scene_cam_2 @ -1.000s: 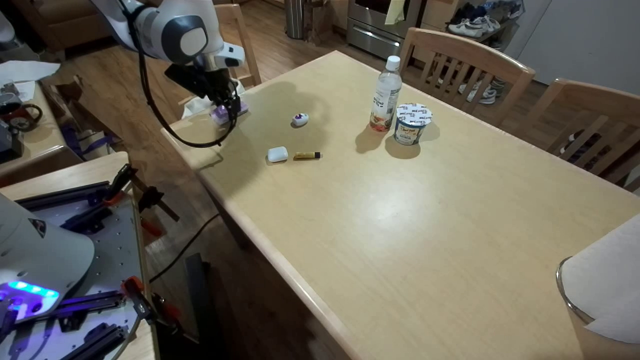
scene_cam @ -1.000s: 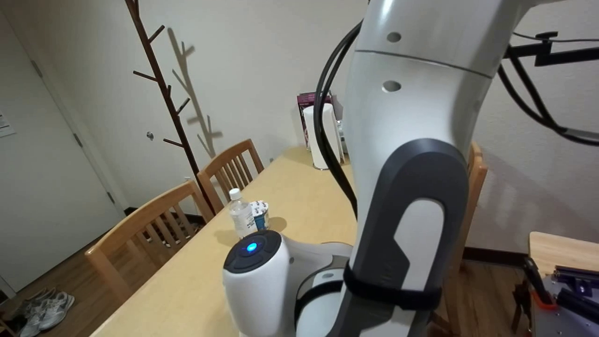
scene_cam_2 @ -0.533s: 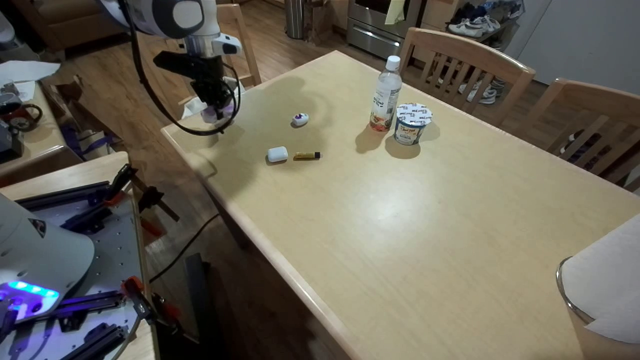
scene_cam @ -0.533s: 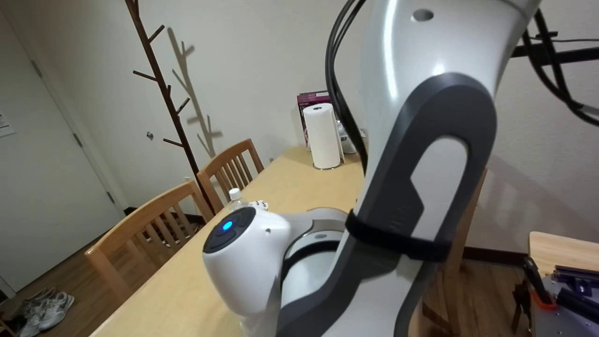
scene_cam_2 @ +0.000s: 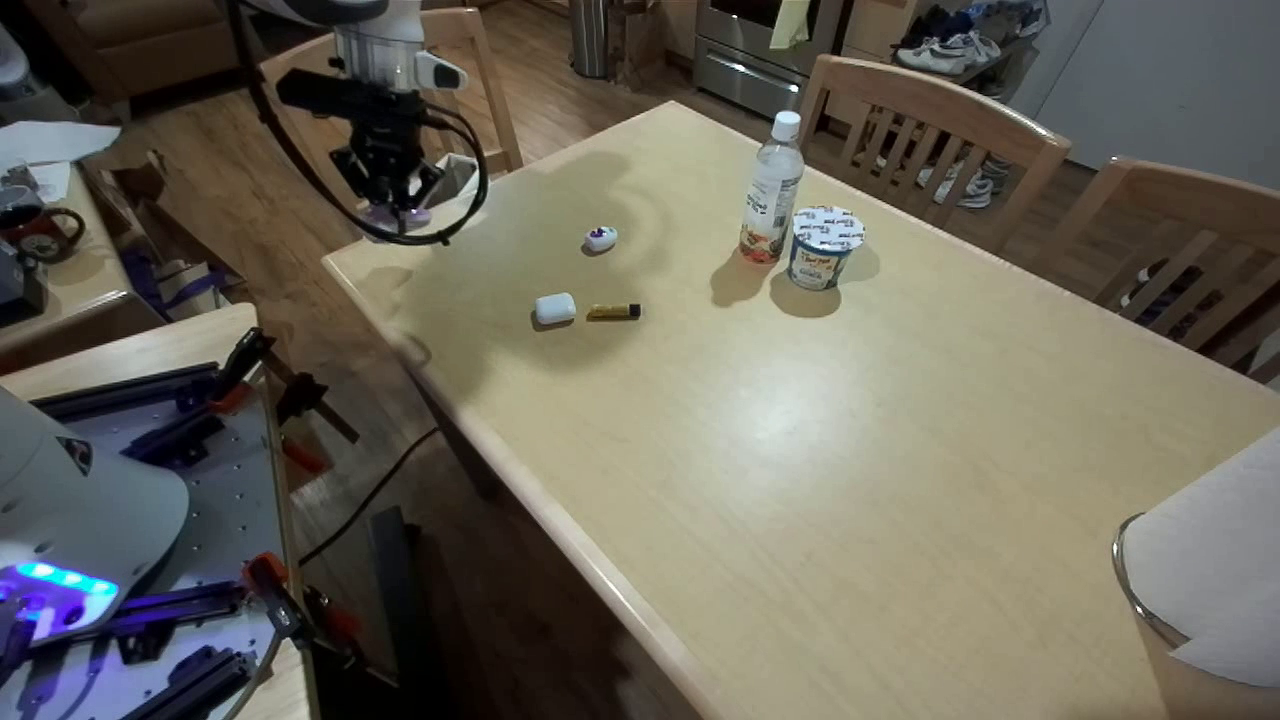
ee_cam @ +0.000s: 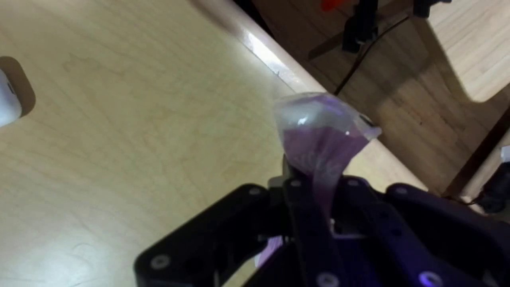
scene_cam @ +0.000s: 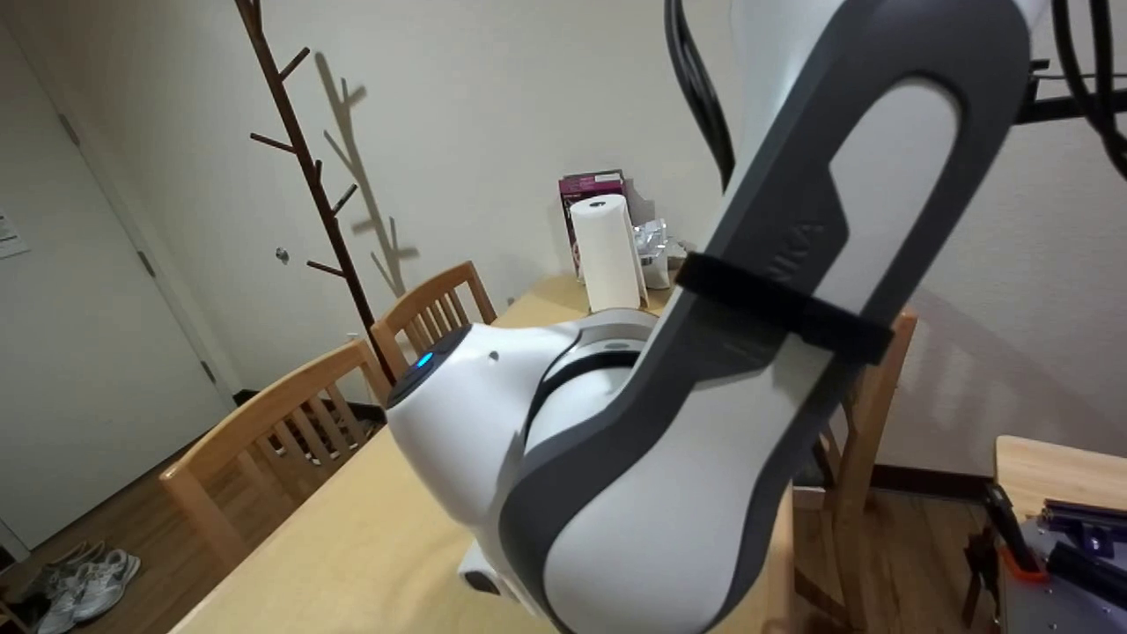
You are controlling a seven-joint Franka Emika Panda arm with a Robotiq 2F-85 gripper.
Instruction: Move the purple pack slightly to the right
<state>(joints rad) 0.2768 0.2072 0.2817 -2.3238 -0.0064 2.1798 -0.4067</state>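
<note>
The purple pack (ee_cam: 322,147) is a soft lilac packet with a clear top end. In the wrist view my gripper (ee_cam: 314,183) is shut on its middle and pinches it into folds. One end sticks out past the fingertips, and a lilac bit shows behind the left finger. In an exterior view the gripper (scene_cam_2: 395,215) and the pack (scene_cam_2: 415,216) are over the table's left corner. The pack seems a little above the table; the exact height is hard to tell. In an exterior view (scene_cam: 616,493) the arm hides gripper and pack.
On the table (scene_cam_2: 800,480) are a white disc with purple (scene_cam_2: 600,239), a white case (scene_cam_2: 555,309), a yellow tube (scene_cam_2: 614,311), a bottle (scene_cam_2: 772,190), a cup (scene_cam_2: 822,250) and a paper roll (scene_cam_2: 1220,570). A dark purple box (scene_cam: 590,183) stands behind the roll.
My gripper and the pack have moved left towards the table's corner in an exterior view, and the gripper has turned. The arm has swung higher in an exterior view. The other table objects have stayed put.
</note>
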